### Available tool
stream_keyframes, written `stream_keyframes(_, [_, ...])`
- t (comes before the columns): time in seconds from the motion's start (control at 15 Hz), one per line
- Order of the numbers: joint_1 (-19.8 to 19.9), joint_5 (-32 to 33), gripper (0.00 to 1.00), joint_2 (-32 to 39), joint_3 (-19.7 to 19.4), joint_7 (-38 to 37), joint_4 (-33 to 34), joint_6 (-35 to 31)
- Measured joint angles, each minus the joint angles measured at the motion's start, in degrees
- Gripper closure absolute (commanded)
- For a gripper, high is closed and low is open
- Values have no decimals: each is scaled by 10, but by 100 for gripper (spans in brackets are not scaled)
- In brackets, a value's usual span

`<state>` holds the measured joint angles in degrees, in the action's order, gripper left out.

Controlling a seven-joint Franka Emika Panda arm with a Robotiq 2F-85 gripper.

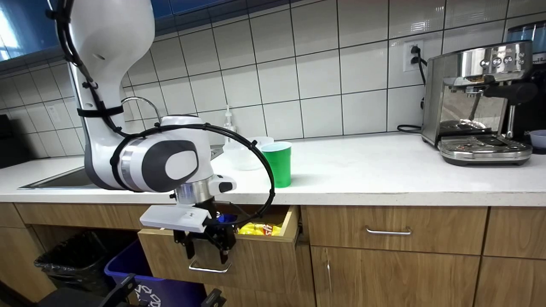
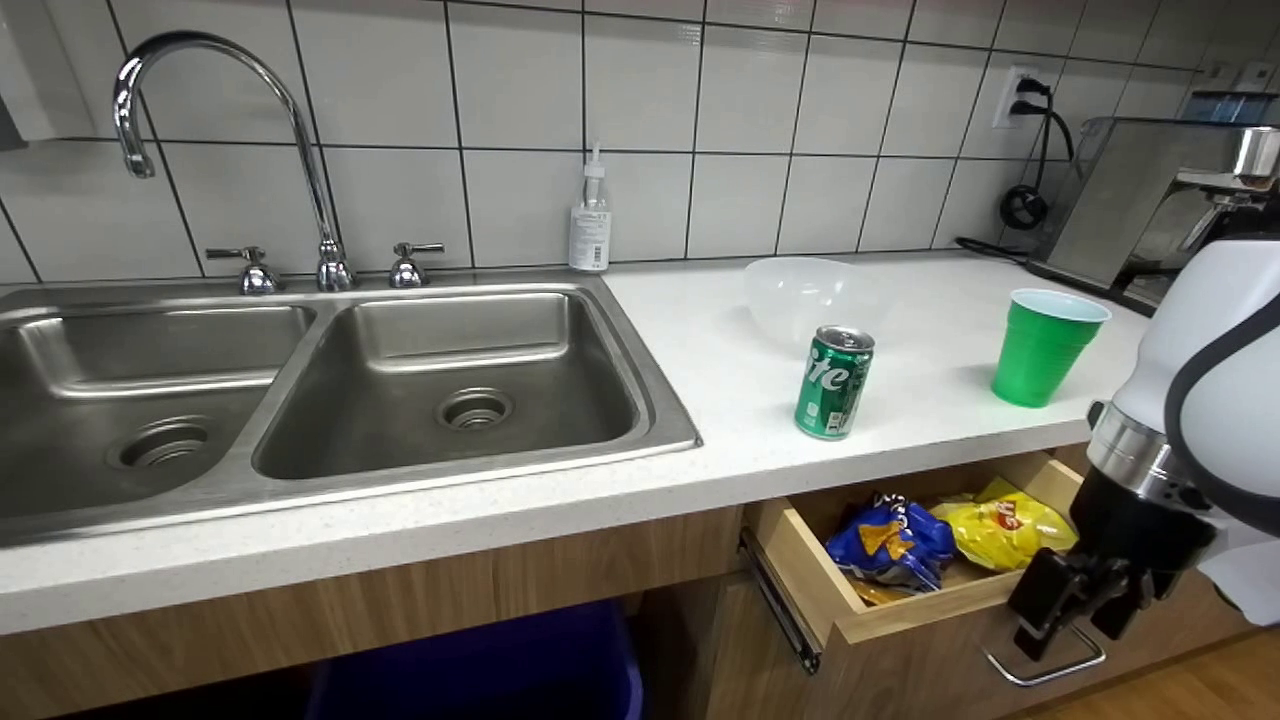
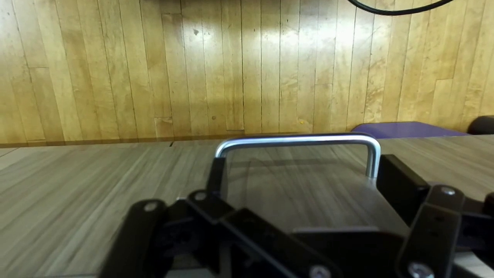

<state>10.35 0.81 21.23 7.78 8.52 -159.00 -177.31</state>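
From here the pincer (image 1: 207, 256) hangs pointing down, fingers (image 3: 401, 189) spread wide, seemingly so as to span the handle (image 3: 297, 140) on the front of the open drawer (image 2: 910, 660), though whether either one touches it I can't quite tell.

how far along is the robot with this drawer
Nothing looks done yet: the drawer stands open, showing a blue bag and a yellow bag inside. In hand: the gripper is open at the handle, its fingers spread near the handle's ends; contact is unclear. Left, probably: moving the drawer, since it is not shut and the handle is not gripped.
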Motion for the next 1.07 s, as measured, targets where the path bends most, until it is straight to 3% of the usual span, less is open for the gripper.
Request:
stream_keyframes(0.6, [9,0,0,0,3,0,0,-3])
stream_keyframes(1.07, [62,0,0,-4,36,0,0,-6])
